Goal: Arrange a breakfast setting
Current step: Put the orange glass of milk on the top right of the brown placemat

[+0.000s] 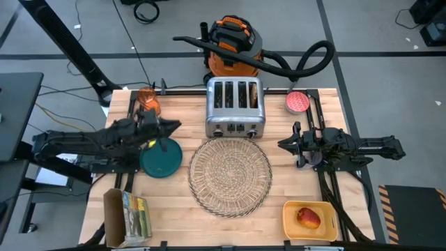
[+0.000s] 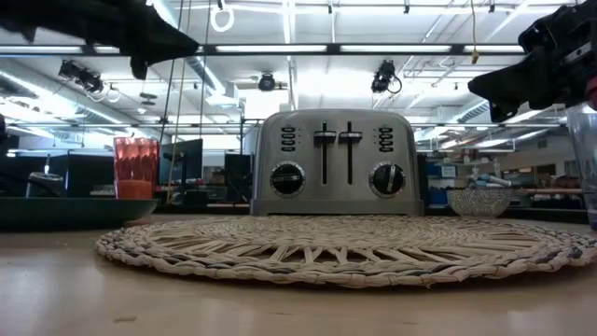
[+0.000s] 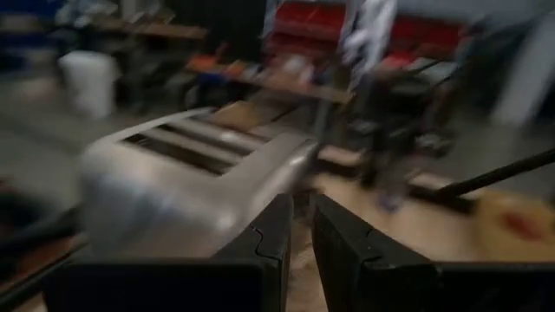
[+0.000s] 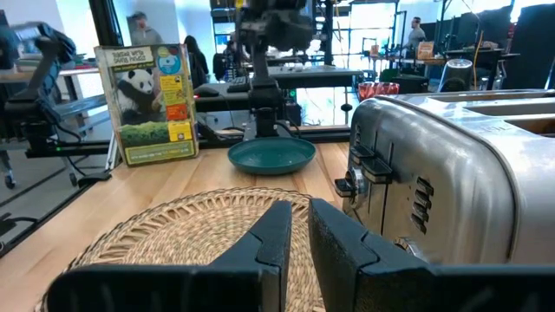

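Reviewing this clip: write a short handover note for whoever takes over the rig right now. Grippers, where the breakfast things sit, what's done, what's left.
Left gripper: nearly shut, empty, above the table by the teal plate.
Right gripper: nearly shut, empty, right of the toaster.
Woven placemat: table centre, bare.
Orange cup: back left.
Pink-red bowl: back right.
Apple: in the yellow tray, front right.
Toast: in the toaster's right-hand slot. Spoon: cannot make out.
Done: placemat laid. Left: everything else onto or around the placemat.
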